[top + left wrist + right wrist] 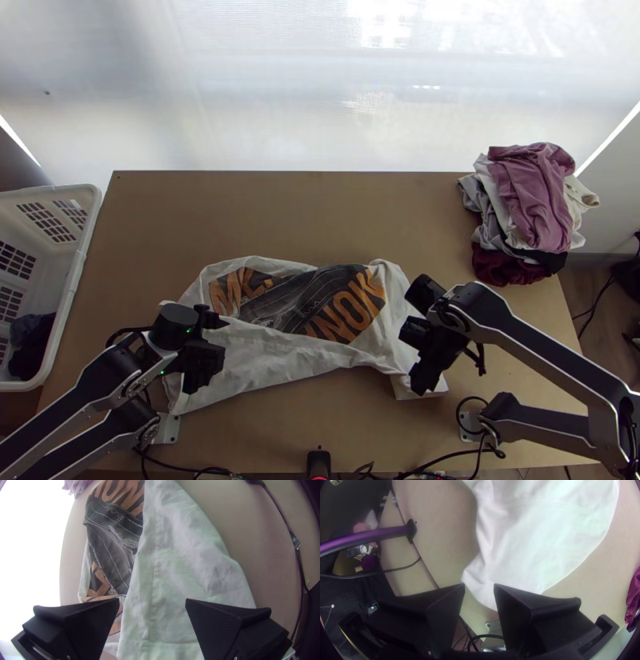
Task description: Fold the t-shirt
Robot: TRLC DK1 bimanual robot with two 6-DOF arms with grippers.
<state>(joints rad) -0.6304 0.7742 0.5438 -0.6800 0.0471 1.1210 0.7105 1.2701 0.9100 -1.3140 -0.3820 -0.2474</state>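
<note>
Top view: surface (320, 216) ctr | white t-shirt (280, 364), lower ctr, spread w/ wrinkles, white part over some of dark print | clothes pile (532, 200), upper R | L tool (213, 342), lower L, over shirt, fingers wide apart | R tool (413, 354), lower R, at shirt's R end, fingers apart

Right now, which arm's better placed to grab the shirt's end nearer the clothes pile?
Probably right: the open right gripper is at that end of the shirt; the left gripper is at the other.
</note>
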